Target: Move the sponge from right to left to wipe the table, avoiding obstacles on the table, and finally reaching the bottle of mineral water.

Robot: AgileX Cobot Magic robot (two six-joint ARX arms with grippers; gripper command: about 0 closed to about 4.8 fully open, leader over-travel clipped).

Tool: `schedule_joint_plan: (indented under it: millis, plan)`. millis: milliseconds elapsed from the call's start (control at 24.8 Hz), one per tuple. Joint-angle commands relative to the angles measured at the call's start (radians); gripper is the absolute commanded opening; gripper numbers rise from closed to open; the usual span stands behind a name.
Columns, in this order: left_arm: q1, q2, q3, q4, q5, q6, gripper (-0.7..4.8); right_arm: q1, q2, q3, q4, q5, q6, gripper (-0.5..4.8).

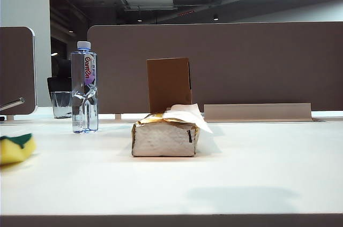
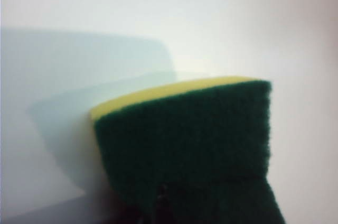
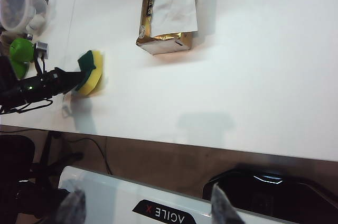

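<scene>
The yellow sponge with its dark green layer sits low over the white table at the far left edge of the exterior view. My left gripper is shut on the sponge; in the left wrist view the sponge hides the jaws. The mineral water bottle stands upright behind the sponge, toward the back. The tissue pack lies mid-table with the brown cardboard box upright behind it. My right gripper hangs open and empty over the robot's base, off the table's front edge.
A drinking glass stands just behind the bottle. Brown partition panels close off the back. At the table's left end are a lidded plastic tub and a green object. A long stretch of tabletop lies right of the tissue pack.
</scene>
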Motion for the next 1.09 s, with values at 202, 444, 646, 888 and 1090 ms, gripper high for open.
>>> schedule_joint_plan:
  millis: [202,444,646,888,1090]
  plan:
    - [-0.066,0.212,0.179,0.045,-0.063,-0.023,-0.05,0.000,0.000,0.004,0.014,-0.005,0.039,3.05]
    - [-0.067,0.340,0.319,0.032,-0.063,-0.023,-0.05,0.000,0.000,0.004,0.034,-0.003,0.043,3.05]
    - [-0.067,0.431,0.411,0.022,-0.051,-0.045,-0.05,0.000,0.000,0.004,0.051,-0.003,0.064,3.05]
    - [-0.071,0.503,0.510,0.012,-0.044,-0.044,-0.05,0.000,0.000,0.004,0.050,-0.003,0.068,3.05]
    - [-0.075,0.503,0.525,0.038,-0.043,-0.044,-0.05,0.000,0.000,0.004,0.050,-0.003,0.071,3.05]
